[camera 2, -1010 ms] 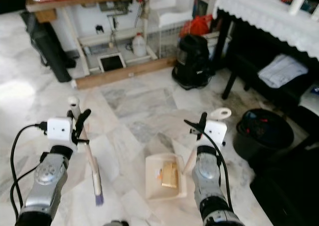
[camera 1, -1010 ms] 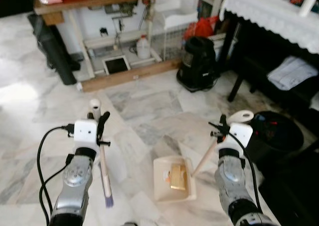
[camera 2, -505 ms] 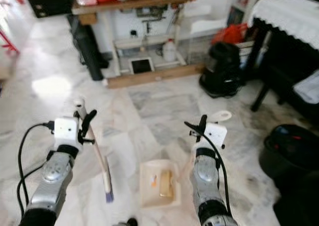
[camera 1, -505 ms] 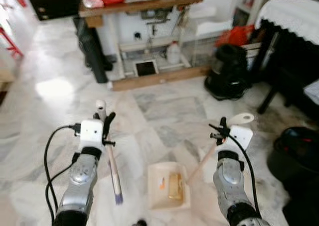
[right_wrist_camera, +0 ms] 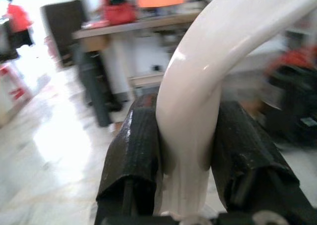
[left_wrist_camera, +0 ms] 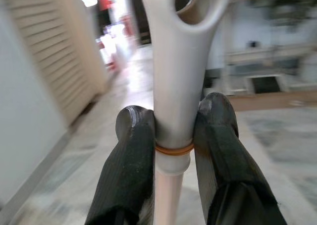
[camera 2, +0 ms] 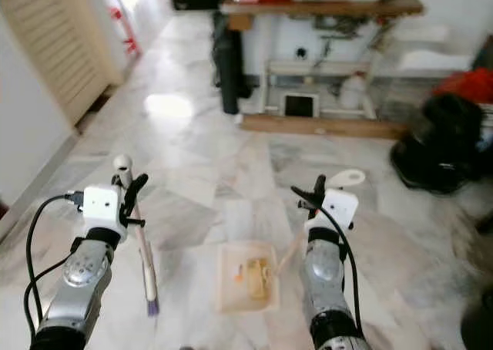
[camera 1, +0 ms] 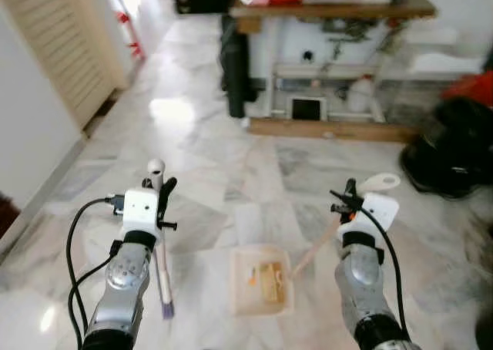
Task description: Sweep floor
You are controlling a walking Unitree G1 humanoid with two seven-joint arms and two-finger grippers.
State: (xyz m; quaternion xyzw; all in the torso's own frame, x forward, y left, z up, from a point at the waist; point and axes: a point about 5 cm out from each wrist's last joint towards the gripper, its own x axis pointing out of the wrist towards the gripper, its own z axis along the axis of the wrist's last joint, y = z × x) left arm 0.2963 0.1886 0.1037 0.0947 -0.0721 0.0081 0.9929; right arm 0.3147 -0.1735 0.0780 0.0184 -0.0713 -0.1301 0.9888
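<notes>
Left claw (left_wrist_camera: pixel 171 136) gripping broom (camera 1: pixel 160 250), upright

Lived-in room of a private home. Floor (camera 1: pixel 231 165): polished marble tiles, grey-veined, with window glare. Louvred wooden door (camera 1: pixel 65 42) on the robot's left. Far wall: a wooden table (camera 1: pixel 331 7) carrying red bags and clutter, a low shelf beneath it with a white plastic jug (camera 1: pixel 360 97), cables and a dark framed panel (camera 1: pixel 305 109). Black upright bag (camera 1: pixel 234 68) beside the table leg. Black vacuum cleaner at right.
</notes>
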